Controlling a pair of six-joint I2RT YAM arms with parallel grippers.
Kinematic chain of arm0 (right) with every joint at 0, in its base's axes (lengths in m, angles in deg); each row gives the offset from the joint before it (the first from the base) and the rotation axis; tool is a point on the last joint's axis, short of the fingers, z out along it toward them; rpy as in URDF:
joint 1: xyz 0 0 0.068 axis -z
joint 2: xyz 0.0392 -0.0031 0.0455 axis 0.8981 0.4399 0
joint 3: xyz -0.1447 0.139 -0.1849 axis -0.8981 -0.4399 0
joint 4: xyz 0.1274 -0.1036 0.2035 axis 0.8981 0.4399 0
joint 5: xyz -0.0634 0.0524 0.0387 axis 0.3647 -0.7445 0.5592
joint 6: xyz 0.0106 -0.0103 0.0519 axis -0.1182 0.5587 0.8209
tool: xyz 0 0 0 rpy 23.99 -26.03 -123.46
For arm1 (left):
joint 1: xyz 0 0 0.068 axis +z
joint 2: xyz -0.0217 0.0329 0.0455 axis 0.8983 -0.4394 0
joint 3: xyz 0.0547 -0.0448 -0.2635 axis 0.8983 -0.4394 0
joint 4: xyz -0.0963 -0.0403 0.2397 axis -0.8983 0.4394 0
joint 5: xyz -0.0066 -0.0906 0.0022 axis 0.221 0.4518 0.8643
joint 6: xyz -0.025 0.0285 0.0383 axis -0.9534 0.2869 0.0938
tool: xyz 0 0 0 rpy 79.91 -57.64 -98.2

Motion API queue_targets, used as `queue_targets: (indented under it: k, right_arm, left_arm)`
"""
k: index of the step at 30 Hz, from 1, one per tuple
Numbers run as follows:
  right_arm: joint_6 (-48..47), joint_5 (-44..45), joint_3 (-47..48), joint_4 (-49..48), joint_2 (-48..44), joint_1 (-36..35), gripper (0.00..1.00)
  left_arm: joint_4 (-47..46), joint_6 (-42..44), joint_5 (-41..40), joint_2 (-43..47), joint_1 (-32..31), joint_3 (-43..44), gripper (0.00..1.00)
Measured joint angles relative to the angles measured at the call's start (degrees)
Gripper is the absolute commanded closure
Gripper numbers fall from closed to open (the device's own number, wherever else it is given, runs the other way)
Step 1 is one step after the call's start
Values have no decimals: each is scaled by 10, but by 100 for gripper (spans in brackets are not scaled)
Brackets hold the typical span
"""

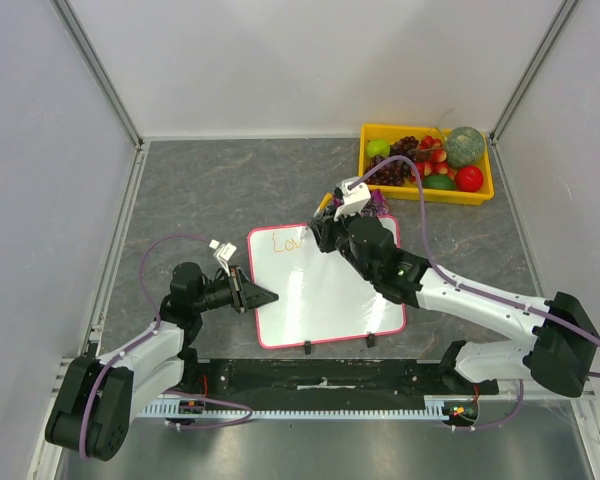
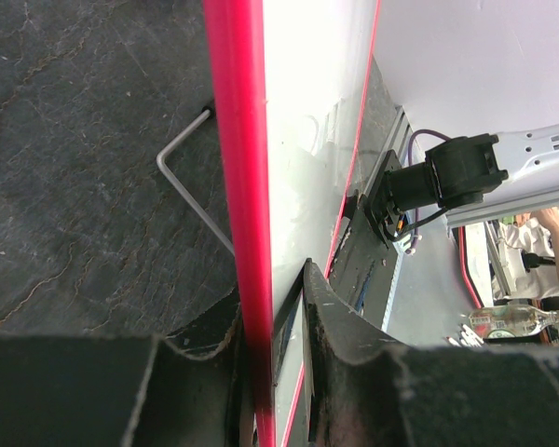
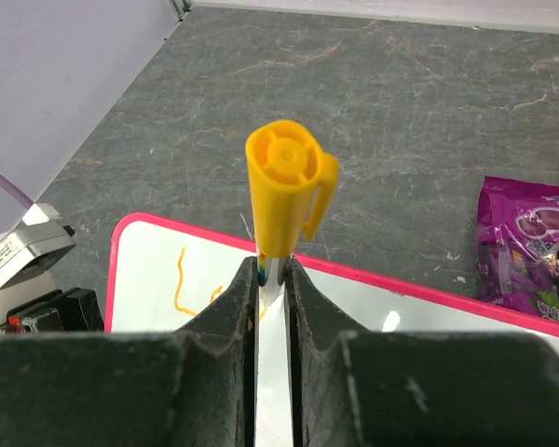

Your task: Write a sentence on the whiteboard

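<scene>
Jaws of right gripper (image 3: 275, 275) pinched shut on yellow-orange marker (image 3: 281, 182), clip end up toward the wrist camera, tip hidden below the fingers. Beneath it the whiteboard (image 1: 325, 300) stands propped at a slant mid-tabletop (image 1: 210, 190), pink frame all round. The sentence (image 1: 283, 241) is barely begun: orange letters reading roughly "Lov" in the board's upper-left corner, rest blank. Left gripper (image 2: 278, 298) is narrowly closed on the board's left frame edge, pinning it. Judgement: the next strokes want light, even pressure, marker near upright, short moves rightward along the same line, and the left grip firm so the board does not skid. Purple snack bag (image 3: 531, 242) sits beside the far edge, apart from the writing path.
</scene>
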Motion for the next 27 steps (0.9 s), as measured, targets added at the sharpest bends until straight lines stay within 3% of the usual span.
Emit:
queue_targets:
  k: [27]
  right_arm:
    - [8, -32, -22, 3, -49, 5, 100]
  left_arm:
    - [0, 0, 0, 2, -1, 0, 98]
